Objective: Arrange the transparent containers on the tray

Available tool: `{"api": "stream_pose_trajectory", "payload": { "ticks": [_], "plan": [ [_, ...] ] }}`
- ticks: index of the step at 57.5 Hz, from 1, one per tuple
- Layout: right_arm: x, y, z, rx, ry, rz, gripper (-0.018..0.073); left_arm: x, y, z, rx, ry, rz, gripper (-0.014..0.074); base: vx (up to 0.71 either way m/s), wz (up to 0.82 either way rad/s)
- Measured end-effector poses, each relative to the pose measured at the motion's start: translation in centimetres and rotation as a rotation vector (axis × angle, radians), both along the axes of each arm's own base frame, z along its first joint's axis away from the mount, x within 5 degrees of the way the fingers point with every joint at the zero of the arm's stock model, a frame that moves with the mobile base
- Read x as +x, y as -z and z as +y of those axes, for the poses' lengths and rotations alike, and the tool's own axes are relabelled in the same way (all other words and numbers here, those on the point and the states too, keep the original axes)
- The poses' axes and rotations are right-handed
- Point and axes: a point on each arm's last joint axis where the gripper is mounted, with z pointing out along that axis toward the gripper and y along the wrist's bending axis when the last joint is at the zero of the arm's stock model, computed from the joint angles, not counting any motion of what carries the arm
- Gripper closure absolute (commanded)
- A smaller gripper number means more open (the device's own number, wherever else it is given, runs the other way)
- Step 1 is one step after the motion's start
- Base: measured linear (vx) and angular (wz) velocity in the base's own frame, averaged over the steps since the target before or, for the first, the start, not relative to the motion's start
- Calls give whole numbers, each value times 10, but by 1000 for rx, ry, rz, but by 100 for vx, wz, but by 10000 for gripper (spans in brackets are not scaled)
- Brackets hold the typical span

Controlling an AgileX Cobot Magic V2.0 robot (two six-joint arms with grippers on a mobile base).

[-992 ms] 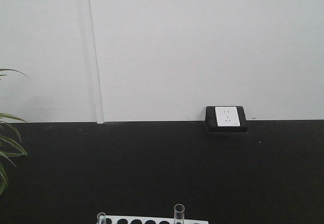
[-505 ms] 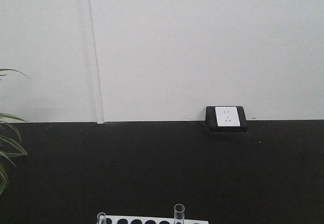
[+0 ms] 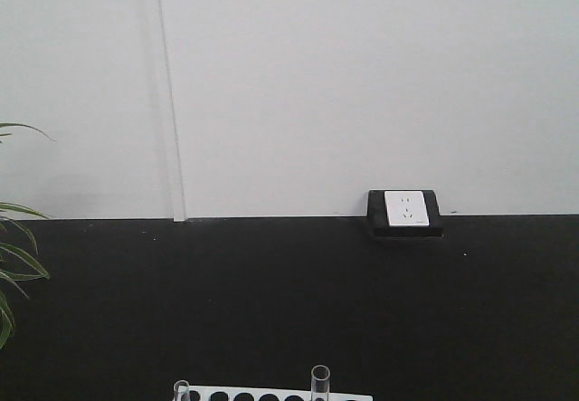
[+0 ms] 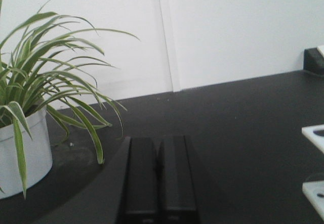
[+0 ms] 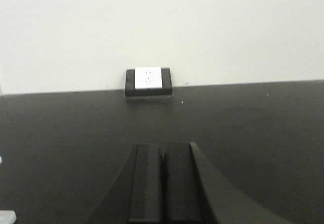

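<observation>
Front view: looking across a black desk (image 3: 289,301) toward a white wall, a socket (image 3: 404,209) sitting where they meet. Showing two transparent containers (image 3: 319,383) standing upright in a white rack (image 3: 271,395) at the bottom edge. Matching the earlier frames, nothing shifting. Catching plant (image 3: 14,256) leaves at the left edge.

Left wrist view: showing the left gripper (image 4: 158,178) pressing shut on nothing, the potted plant (image 4: 30,107) at left, rack corners at the right edge.

Right wrist view: showing the right gripper (image 5: 163,178) likewise closing on nothing, pointing toward the socket at upper centre.

Jaws together: left gripper (image 4: 158,145); right gripper (image 5: 162,150)
</observation>
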Motion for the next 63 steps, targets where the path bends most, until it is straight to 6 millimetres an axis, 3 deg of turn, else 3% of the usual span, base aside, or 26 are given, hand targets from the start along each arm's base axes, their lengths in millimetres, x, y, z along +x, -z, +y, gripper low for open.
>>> {"api": "stream_pose_trajectory", "payload": {
  "ticks": [18,26,37,40,45,52,63],
  "plan": [
    [0,-7,0,35,-1,-69,571,-2,-16,1,-52,-8,-182,603,0,0],
    [-5,-30,0,35,-2,-100,571,-4,-27,1,-56,-6,-194,603,0,0],
    [-8,-91,-1,-17,9,-109,571,-24,-93,0,-56,9,-292,602,0,0],
    [-5,-103,-1,-37,15,-85,571,-31,-117,0,-50,12,-317,601,0,0],
    [5,-118,-2,-52,20,-45,571,-30,-139,-1,-33,13,-259,601,0,0],
    [23,-122,-2,-55,19,29,568,-10,-144,-1,-22,11,-109,601,0,0],
    [46,-110,-3,-54,17,171,550,23,-126,-1,-24,11,106,595,0,0]
  ]
}}
